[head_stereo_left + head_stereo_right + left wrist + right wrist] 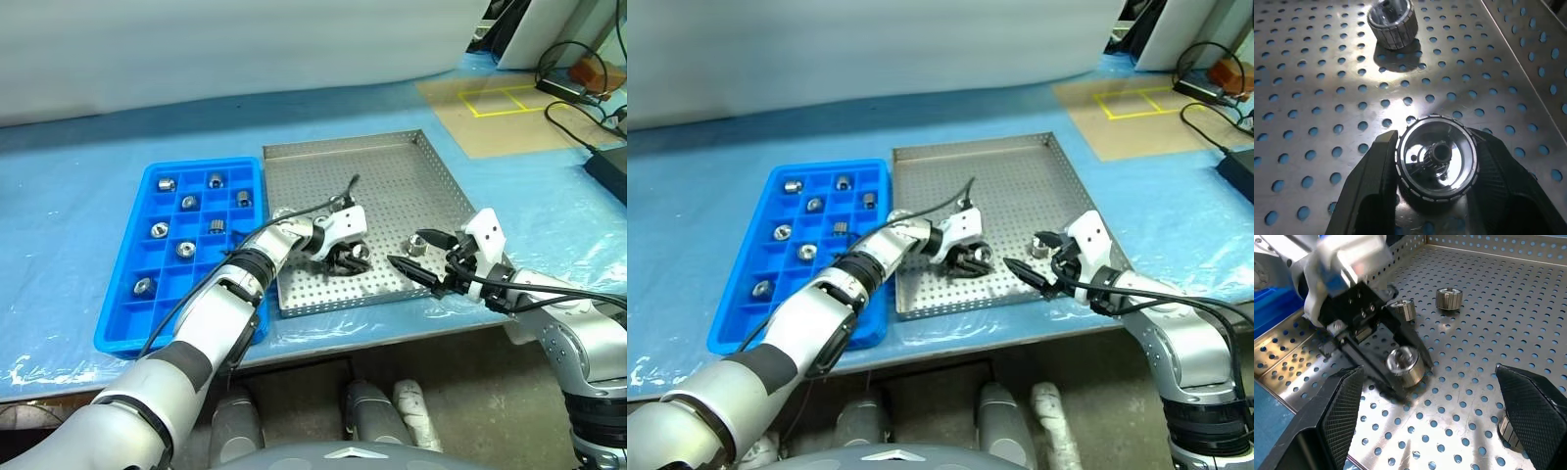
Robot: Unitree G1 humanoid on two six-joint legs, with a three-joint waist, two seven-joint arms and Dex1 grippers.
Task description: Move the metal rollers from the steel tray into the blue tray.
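Observation:
The steel tray [392,181] lies in the middle of the table, and the blue tray [121,266] sits beside it on the left. My left gripper [349,258] is shut on one metal roller [1436,164], low over the steel tray's front part. Loose rollers [1449,298] lie on the perforated floor nearby, one [1392,22] just beyond the held one. My right gripper [409,251] stands open at the tray's front right, with a roller [1044,247] lying near its fingers, apart from them. Several rollers [186,249] sit in the blue tray's compartments.
Blue sheeting [78,186] covers the table, whose front edge runs just below both trays. A brown board with yellow tape [500,103] lies at the back right. Black cables [573,122] and a dark box [609,166] lie at the far right.

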